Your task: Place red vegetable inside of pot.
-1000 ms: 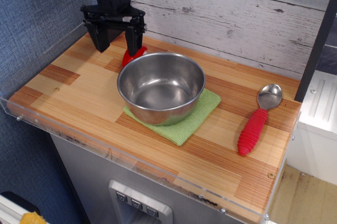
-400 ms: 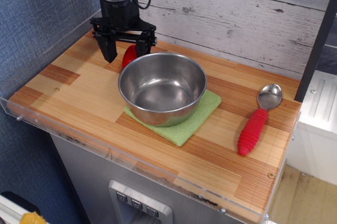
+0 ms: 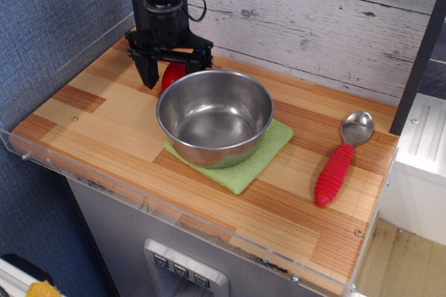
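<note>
The gripper (image 3: 173,72) straddled the vegetable (image 3: 172,74), jaws apart on either side, positioned for a grasp. The vegetable lay on the table (image 3: 104,123) at the pot's (image 3: 214,117) 10 o'clock, just outside its rim

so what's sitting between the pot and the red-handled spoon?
Mostly bare wood. In the observation.image view, only the green cloth under the pot pokes out toward the spoon; beyond its edge the tabletop is clear.
</note>
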Motion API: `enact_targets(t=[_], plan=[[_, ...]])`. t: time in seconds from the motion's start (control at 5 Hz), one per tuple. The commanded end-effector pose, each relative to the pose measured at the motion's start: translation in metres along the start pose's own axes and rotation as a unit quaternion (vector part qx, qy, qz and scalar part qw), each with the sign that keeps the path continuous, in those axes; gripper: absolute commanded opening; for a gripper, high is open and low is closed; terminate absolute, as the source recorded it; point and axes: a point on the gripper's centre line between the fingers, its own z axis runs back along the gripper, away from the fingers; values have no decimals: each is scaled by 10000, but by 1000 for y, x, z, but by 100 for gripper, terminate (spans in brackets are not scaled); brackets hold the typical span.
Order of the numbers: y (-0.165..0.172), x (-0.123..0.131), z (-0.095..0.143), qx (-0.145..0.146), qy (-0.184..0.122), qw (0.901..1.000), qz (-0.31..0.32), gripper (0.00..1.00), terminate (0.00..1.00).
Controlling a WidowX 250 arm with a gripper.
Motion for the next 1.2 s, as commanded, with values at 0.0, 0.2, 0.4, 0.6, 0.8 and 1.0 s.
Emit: enact_targets(t=[0.0, 0.2, 0.4, 0.6, 0.8, 1.0], plan=[[3, 3, -3, -70, 22, 9999, 75, 100, 0], [4, 2, 5, -115, -105, 9998, 133, 0, 0], [10, -4, 21, -232, -408, 9986, 236, 0, 0], [15, -13, 40, -429, -779, 9952, 405, 0, 0], [18, -19, 78, -472, -1222, 9891, 671, 0, 0], [18, -30, 111, -490, -1512, 9824, 986, 0, 0]])
